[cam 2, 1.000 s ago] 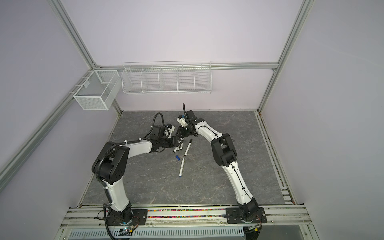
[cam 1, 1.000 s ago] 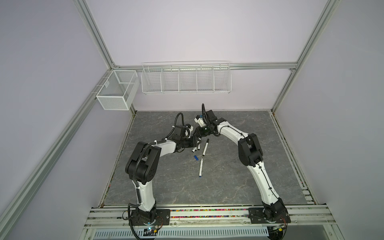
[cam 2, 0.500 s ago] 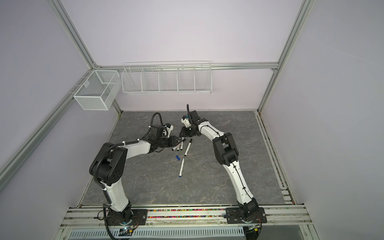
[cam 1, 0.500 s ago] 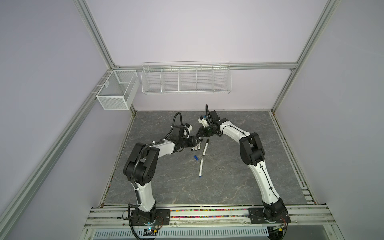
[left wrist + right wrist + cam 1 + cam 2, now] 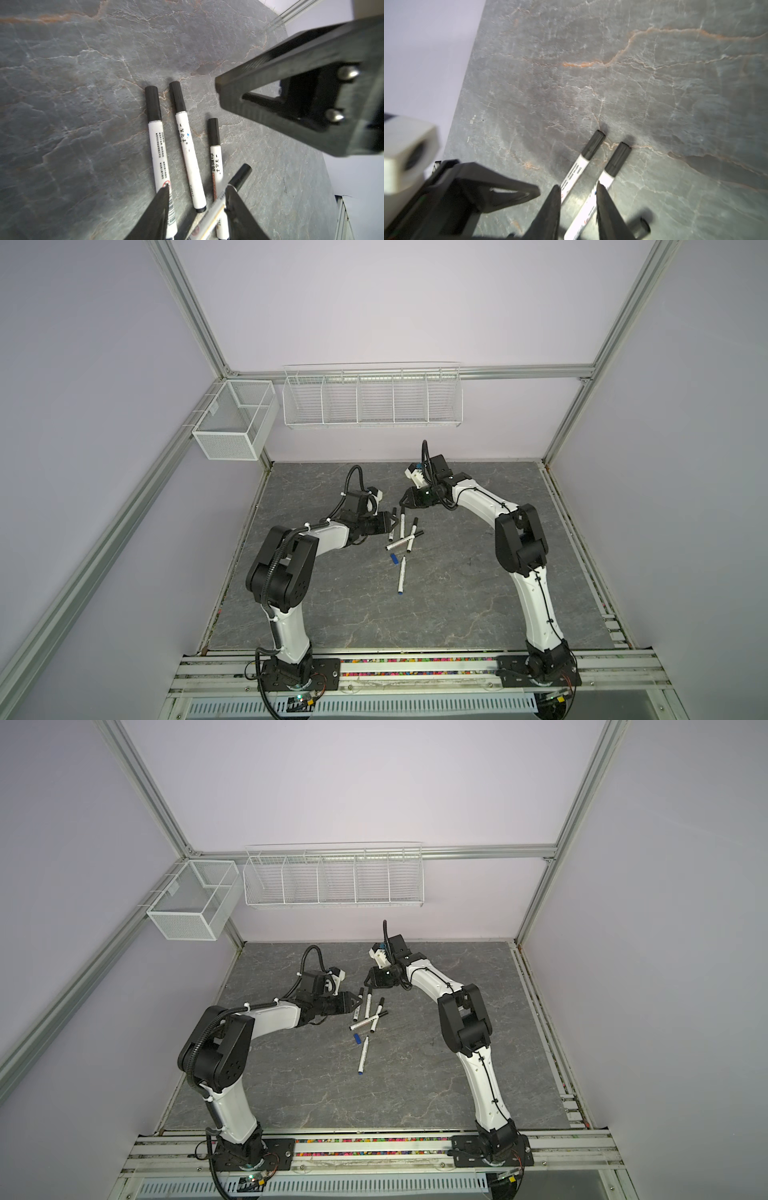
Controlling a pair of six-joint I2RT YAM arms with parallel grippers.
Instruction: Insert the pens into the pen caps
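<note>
Room first: pale lilac walls (image 5: 374, 302), with a wire rack (image 5: 372, 402) and a mesh basket (image 5: 232, 427) hung up at the back, nothing in them that I can see. The worktop (image 5: 457, 605) is dark grey with a marbled, slate-ish look. It's flat and matte, so I doubt anything rolls far.

What's changed in the last second is mostly how the black-capped pens lie. The right arm (image 5: 519, 539) has eased back a touch and the left arm (image 5: 291, 556) has barely shifted. Both sit low over the pile. The left gripper (image 5: 197, 188) has its jaws partly apart and isn't gripping anything, there are just loose pens on the worktop below it. The right gripper (image 5: 578, 185) shows a narrower gap and is also empty-handed. The left wrist view shows it hanging clear of the pens.

Four black-capped pens (image 5: 188, 145) lie together mid-worktop, one crossed over the others. The blue pen (image 5: 402, 574) lies just nearer the arm bases, uncapped, with the blue cap (image 5: 393, 559) just beside its far end, both right where they were. My read: the black ones are done and only the blue pair is left.
</note>
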